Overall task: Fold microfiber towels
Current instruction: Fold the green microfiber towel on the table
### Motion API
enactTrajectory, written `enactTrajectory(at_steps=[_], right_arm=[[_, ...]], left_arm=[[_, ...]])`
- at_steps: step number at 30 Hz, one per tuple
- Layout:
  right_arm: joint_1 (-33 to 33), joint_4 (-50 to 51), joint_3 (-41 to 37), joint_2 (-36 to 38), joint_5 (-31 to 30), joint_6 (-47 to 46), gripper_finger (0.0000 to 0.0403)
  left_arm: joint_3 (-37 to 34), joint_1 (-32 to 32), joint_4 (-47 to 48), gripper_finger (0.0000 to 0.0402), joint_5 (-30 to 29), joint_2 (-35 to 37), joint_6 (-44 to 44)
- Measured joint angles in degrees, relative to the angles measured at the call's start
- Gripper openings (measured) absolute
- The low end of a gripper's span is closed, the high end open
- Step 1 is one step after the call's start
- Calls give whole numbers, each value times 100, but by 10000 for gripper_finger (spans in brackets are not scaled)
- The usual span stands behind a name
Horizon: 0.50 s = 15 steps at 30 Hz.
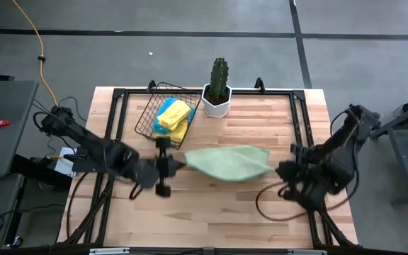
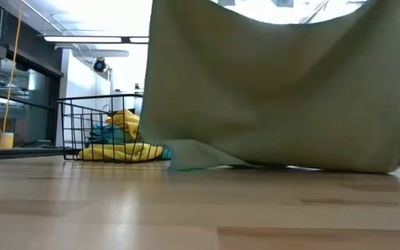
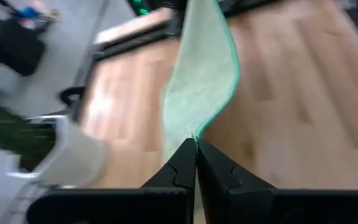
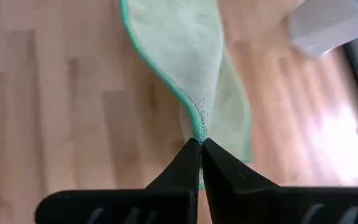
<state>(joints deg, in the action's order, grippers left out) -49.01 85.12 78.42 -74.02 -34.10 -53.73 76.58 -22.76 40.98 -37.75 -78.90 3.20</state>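
A pale green microfiber towel (image 1: 229, 161) with a turquoise hem is stretched between my two grippers over the middle of the table. My left gripper (image 1: 178, 164) is shut on its left end and my right gripper (image 1: 278, 170) on its right end. In the low view the towel (image 2: 276, 90) hangs like a curtain, its lower edge (image 2: 207, 161) resting on the tabletop. Yellow (image 1: 176, 112) and blue (image 1: 163, 122) towels lie bunched in the wire basket (image 1: 147, 117) at the far left. My left gripper pinches a hemmed corner of the green towel (image 3: 194, 132) between its two fingertips, coming from the table's left and slanting down. The cloth runs away from the tips toward the other arm, sagging in a twisted band. My right gripper pinches the opposite hemmed corner (image 4: 199, 129) between its fingertips, coming from the table's right and pointing steeply down. The towel twists away from the tips, and a second layer shows beneath the top one.
A cactus (image 1: 219, 76) in a white pot (image 1: 216, 106) stands at the far edge beside the basket. Black frame rails (image 1: 299, 124) run along the table's sides. Bare wood (image 1: 211, 205) lies between the towel and the near edge.
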Motion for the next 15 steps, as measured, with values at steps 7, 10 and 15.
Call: enactTrajectory(at_steps=[7,10,15], right_arm=[[-872,-363,-231,-704,105,-1243,0],[-1018,-384,-254,-1020,180,-1673,0],[-1095,-633,-254,-1456,459,-1844,0]], left_arm=[[-278,-936,-412,0,24,-701,693],[-282,-1158,-573,0,17,-1145,766],[-282,-1338,-878,0,25,-1895,855]])
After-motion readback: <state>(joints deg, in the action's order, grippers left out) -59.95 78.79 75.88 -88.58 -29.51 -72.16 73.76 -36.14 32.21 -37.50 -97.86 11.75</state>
